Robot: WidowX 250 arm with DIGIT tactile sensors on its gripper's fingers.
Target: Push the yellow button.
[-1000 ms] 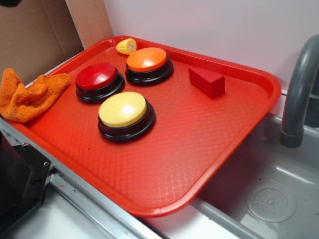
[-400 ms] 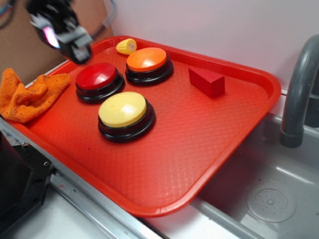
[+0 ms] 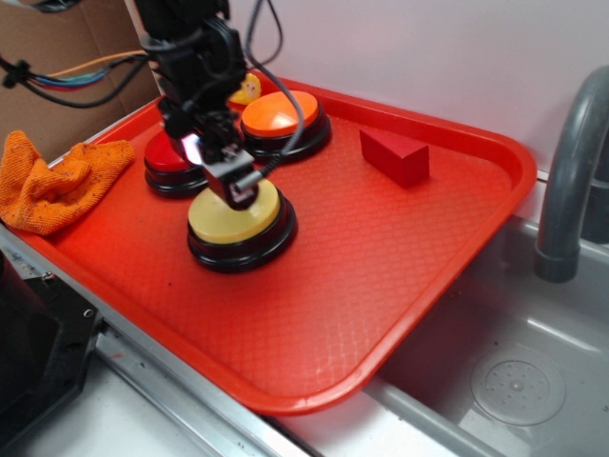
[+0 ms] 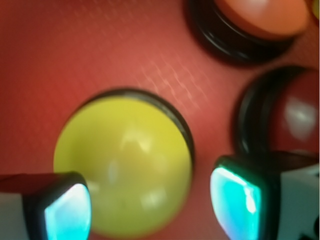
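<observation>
The yellow button (image 3: 243, 224), a pale-yellow dome on a black base, sits on the red tray (image 3: 409, 276) near its middle. My gripper (image 3: 234, 188) hangs right over the back part of the dome, very close to it; I cannot tell if it touches. In the wrist view the yellow button (image 4: 125, 160) fills the space below my gripper (image 4: 150, 210). The jaws stand wide apart and hold nothing. One fingertip (image 4: 67, 215) overlaps the dome's edge; the other (image 4: 235, 200) is off its right side.
A red button (image 3: 164, 162) and an orange button (image 3: 283, 114) sit just behind, close to the arm. A small yellow corn toy (image 3: 250, 88), a red block (image 3: 395, 155), an orange cloth (image 3: 52, 181), a grey faucet (image 3: 571, 181) and sink (image 3: 514, 381) lie around.
My gripper was out of view, then came in at the top left, and has now moved right and down to hang over the yellow button. The objects have not moved.
</observation>
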